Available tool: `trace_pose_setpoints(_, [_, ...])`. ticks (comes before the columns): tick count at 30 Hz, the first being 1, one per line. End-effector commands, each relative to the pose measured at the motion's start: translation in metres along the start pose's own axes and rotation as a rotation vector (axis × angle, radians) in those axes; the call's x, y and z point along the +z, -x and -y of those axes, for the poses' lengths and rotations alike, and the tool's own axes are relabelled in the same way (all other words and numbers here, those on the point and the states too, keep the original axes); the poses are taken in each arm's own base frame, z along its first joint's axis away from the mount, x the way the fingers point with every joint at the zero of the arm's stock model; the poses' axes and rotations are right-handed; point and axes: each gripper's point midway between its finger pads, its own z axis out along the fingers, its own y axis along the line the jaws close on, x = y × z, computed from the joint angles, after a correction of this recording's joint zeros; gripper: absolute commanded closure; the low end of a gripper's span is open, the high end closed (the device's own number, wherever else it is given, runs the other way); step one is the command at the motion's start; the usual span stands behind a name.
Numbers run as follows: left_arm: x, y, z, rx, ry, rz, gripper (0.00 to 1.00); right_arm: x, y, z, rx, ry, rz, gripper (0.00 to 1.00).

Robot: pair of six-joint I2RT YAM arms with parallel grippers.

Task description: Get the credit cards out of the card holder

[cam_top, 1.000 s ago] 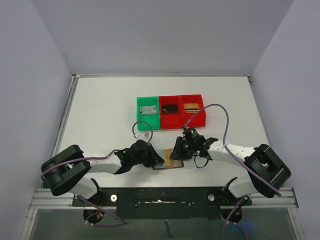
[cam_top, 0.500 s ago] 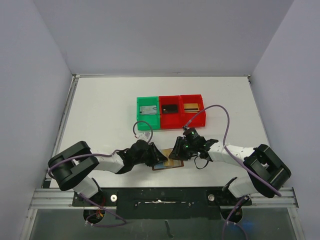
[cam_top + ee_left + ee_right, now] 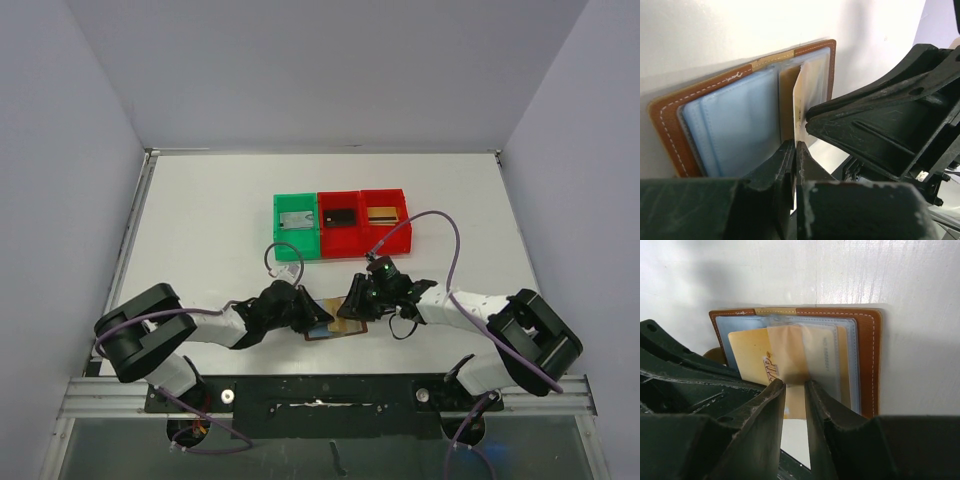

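Observation:
The brown card holder (image 3: 338, 327) lies open near the table's front edge, its pale blue pockets (image 3: 735, 130) facing up. It also shows in the right wrist view (image 3: 871, 360). A gold-yellow credit card (image 3: 751, 352) sticks partway out of a clear pocket (image 3: 805, 352) toward the left. My left gripper (image 3: 318, 319) is shut on that card, seen edge-on (image 3: 799, 97) between its jaws (image 3: 794, 150). My right gripper (image 3: 352, 306) stands over the holder with its jaws a narrow gap apart (image 3: 795, 386) and its tips on the clear pocket.
A green bin (image 3: 279, 215) and two red bins (image 3: 322, 218) (image 3: 403, 212) stand in a row behind the holder. Each holds a flat card-like item. The two grippers nearly touch over the holder. Grey walls enclose the table.
The left arm's rear links swung inward a little a second ago. Both grippers and the card holder have hardly moved since.

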Motion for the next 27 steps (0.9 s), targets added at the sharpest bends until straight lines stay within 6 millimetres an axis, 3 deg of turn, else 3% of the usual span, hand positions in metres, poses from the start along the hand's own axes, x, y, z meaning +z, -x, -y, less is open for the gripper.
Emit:
trace_pose_setpoints(1, [-0.01, 0.012, 0.003, 0.016, 0.008, 0.062, 1.0, -0.002, -0.01, 0.024, 0.004, -0.087, -0.004, 0.75])
trace_pose_setpoints(10, [-0.029, 0.021, 0.012, 0.059, 0.001, 0.106, 1.0, -0.012, 0.007, 0.016, 0.007, -0.052, 0.059, 0.74])
trace_pose_setpoints(16, [-0.04, 0.025, 0.028, 0.114, -0.034, 0.113, 1.0, -0.029, 0.026, -0.004, -0.014, 0.031, 0.149, 0.71])
trace_pose_setpoints(20, [-0.048, 0.031, 0.04, 0.137, -0.065, 0.146, 1.0, -0.053, 0.045, -0.028, -0.045, 0.139, 0.268, 0.62])
trace_pose_setpoints(24, [-0.055, 0.037, 0.049, 0.154, -0.096, 0.182, 1.0, -0.076, 0.065, -0.029, -0.052, 0.153, 0.403, 0.41])
trace_pose_setpoints(27, [-0.06, 0.042, 0.059, 0.179, -0.125, 0.206, 1.0, -0.09, 0.075, -0.026, -0.063, 0.171, 0.495, 0.34])
